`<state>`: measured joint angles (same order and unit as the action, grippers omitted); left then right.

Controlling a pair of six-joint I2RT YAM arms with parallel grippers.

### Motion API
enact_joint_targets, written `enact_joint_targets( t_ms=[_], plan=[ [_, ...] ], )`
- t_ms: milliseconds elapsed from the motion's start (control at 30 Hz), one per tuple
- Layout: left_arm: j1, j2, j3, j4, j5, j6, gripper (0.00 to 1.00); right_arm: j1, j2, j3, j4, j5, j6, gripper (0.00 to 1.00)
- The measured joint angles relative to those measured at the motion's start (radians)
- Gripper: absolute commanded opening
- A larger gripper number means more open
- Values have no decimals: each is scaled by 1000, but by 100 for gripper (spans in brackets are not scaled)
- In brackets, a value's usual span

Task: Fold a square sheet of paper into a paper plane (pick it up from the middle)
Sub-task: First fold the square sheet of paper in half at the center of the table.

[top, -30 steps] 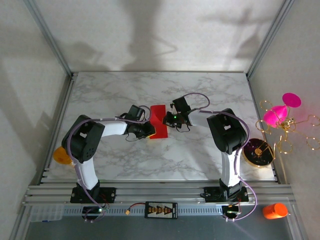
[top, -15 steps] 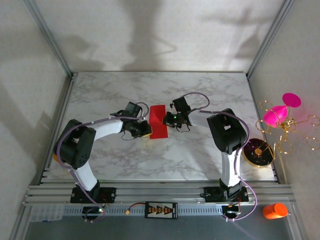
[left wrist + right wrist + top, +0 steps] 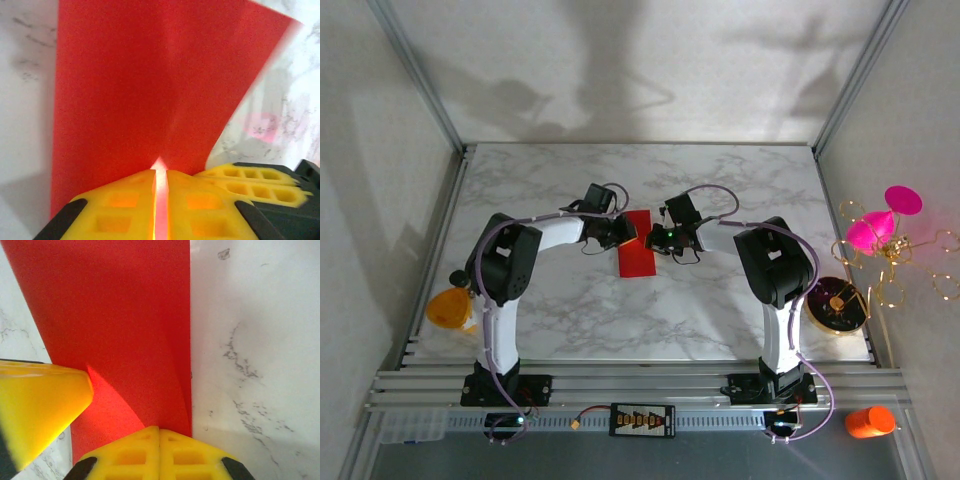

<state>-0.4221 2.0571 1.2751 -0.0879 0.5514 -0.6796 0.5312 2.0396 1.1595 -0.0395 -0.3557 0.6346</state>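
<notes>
The marble counter (image 3: 740,300) spreads out ahead of me. My left arm (image 3: 535,235) and right arm (image 3: 760,245) reach in from either side and meet near its middle. Between them is the red paper (image 3: 637,258), about at the counter's centre and slightly to the far side, with its near end pointing back toward me.

In the left wrist view the paper (image 3: 125,90) spreads away from my pads, with a crease running up its middle. In the right wrist view the paper (image 3: 110,310) lies over the marble, its right edge straight.

My left hand (image 3: 623,236) is pinched on the paper's left side. Its pads (image 3: 125,200) almost meet, and red shows in the slit between them. My right hand (image 3: 656,238) is closed tight on the opposite edge, just beside the left hand.
</notes>
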Motion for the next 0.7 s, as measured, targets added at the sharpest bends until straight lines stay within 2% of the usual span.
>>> enact_joint_targets(
  t_ms=[333,500,700],
  plan=[
    [65,34,11,-10,49,56,15,6,2,3,2,21,-11,7],
    [134,31,6,-22,78,90,16,10,2,5,3,35,-17,7],
    [195,-8,6,-64,63,119,16,12,2,6,1,42,-19,7]
  ],
)
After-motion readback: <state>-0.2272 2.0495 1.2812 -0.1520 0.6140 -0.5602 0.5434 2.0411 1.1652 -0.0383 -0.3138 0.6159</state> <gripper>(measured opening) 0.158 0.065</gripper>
